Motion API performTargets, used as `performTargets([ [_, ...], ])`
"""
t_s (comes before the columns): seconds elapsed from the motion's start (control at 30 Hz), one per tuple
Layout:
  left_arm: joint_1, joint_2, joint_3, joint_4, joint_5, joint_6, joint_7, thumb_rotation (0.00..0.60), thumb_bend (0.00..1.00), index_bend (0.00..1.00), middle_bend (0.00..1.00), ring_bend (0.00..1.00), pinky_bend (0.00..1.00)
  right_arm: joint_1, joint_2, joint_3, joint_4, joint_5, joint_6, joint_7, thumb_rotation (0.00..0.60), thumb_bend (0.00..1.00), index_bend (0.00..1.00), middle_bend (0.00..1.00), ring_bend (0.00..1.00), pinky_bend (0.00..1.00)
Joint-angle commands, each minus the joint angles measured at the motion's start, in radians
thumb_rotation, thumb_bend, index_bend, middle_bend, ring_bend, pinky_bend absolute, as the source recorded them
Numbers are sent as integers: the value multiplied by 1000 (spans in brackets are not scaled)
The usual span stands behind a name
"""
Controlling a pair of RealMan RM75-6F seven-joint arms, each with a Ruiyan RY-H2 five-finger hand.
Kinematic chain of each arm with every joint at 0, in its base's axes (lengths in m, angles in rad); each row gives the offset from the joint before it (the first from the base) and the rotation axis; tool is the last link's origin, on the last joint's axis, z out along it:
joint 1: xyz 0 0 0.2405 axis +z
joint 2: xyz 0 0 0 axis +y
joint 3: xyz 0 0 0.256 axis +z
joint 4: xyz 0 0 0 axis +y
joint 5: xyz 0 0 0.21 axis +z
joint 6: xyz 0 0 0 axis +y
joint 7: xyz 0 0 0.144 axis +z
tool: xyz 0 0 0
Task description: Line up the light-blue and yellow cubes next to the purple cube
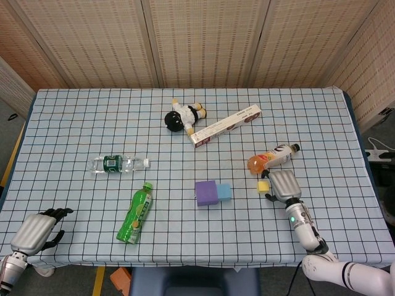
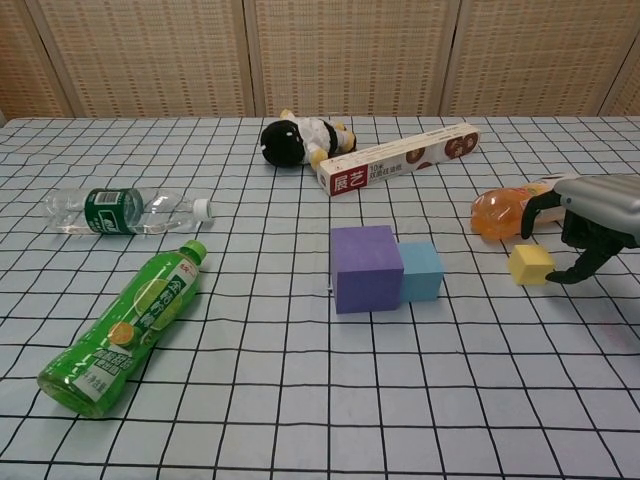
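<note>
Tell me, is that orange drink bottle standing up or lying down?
Lying down. The orange bottle rests on its side on the checked tablecloth, cap pointing away from the cubes.

On the checked cloth (image 2: 300, 400): green bottle (image 2: 125, 327) lying near-left, clear water bottle (image 2: 125, 212) lying farther back on left w/ cap pointing right, plush toy (image 2: 298, 139) far centre beside long red-and-white box (image 2: 400, 170) lying at an angle, orange drink bottle (image 2: 505, 210) on its side at right.
</note>
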Motion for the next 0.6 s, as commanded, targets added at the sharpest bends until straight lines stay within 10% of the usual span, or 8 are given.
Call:
performTargets([
  [0.03,0,0,0,0,1,1,0,600,446,257,319,321,549,-1,-2,0,5,0,-5,3,600,95,403,1000,926,1000],
  [0.6,0,0,0,-2,0,-1,3,600,445,257,319,321,549,-11,-14,8,19,-22,-10,43,600,111,509,1000,937,1000],
])
